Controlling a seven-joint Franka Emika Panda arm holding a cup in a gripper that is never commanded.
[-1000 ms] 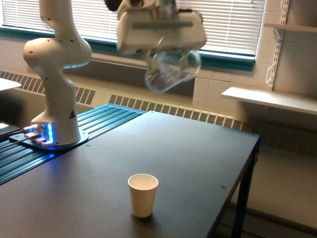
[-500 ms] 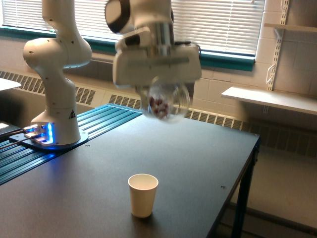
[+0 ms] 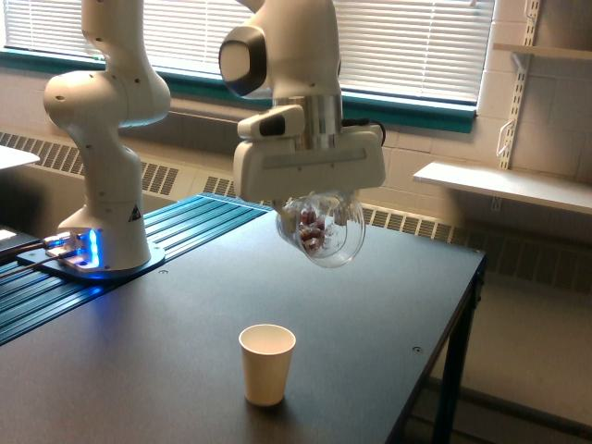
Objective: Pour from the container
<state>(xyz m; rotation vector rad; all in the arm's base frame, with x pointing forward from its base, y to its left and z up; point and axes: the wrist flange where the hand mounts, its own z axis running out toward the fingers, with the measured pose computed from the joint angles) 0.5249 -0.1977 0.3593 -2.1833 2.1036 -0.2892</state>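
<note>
A dark surface (image 3: 351, 305) stands before a window with white blinds (image 3: 416, 46); a slatted radiator grille (image 3: 407, 222) runs along the wall behind it, and a white shelf (image 3: 504, 185) hangs at the exterior view's right; the arm's white base (image 3: 97, 250) sits on blue ribbed rails, glowing blue low down. Compared with half a second ago, the hand (image 3: 314, 208) is lower and further toward the exterior view's right, nearer the paper cup. The hand is clenched around the container (image 3: 324, 231), held in the air and tilted, above the surface; small reddish-brown pieces (image 3: 312, 227) show inside it. The white paper cup (image 3: 266, 363) stands upright below; its contents cannot be told.
</note>
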